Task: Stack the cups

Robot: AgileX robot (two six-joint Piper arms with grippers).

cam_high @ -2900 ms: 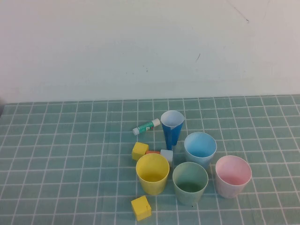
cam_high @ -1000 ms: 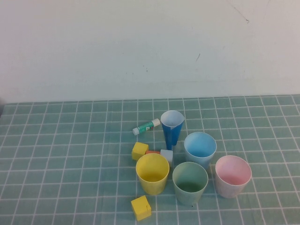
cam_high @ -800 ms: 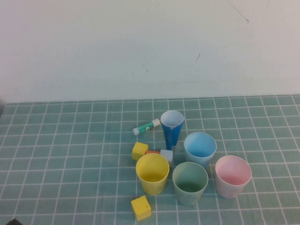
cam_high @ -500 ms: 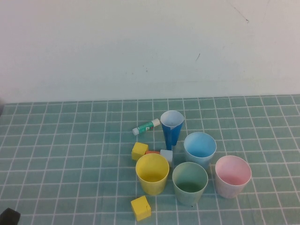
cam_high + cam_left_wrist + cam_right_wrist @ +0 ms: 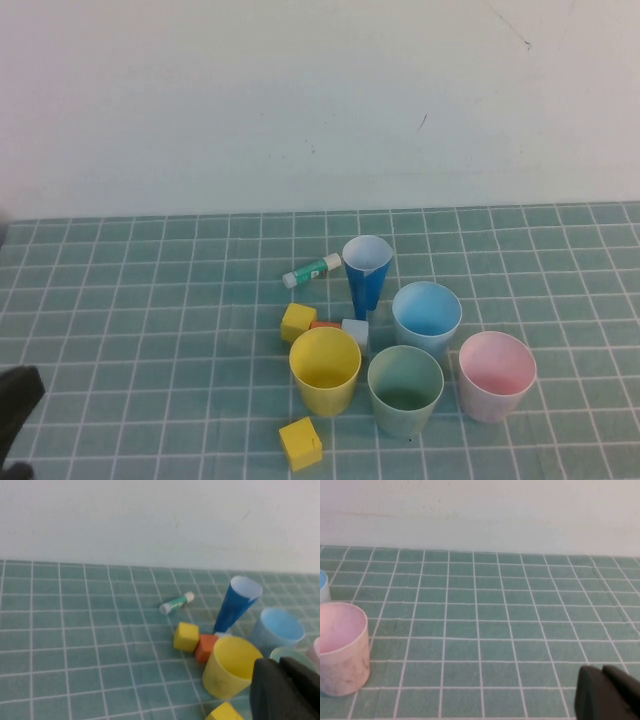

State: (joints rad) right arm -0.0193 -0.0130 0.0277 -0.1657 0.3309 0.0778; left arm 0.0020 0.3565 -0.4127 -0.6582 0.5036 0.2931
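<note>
The left hand [image 5: 282, 690] is at the near left corner of the bench [image 5: 140, 300], high over the tiles, and its two fingers are pressed together with nothing between them. In the high view only a dark piece of it shows at the left edge. The right hand [image 5: 605, 695] is closed and empty too; it stays on the right side of the bench and the high view does not show it.

The four cups all stand upright, mouth up, not yet stacked. The yellow cup [image 5: 325, 370] is the nearest one ahead of the left hand. The green cup [image 5: 405, 390] is just beside it, on the side away from that hand, and the pink cup [image 5: 497, 375] is further along, closest to the right hand. The blue cup [image 5: 427, 317] stands behind the green one.

A dark blue cone [image 5: 366, 275] stands behind the yellow cup. A glue stick [image 5: 311, 270] lies beyond it. A yellow block [image 5: 298, 322], an orange block [image 5: 205, 647] and a pale block [image 5: 355, 333] sit just behind the yellow cup. Another yellow block [image 5: 301, 443] lies in front of the yellow cup, apart from it
</note>
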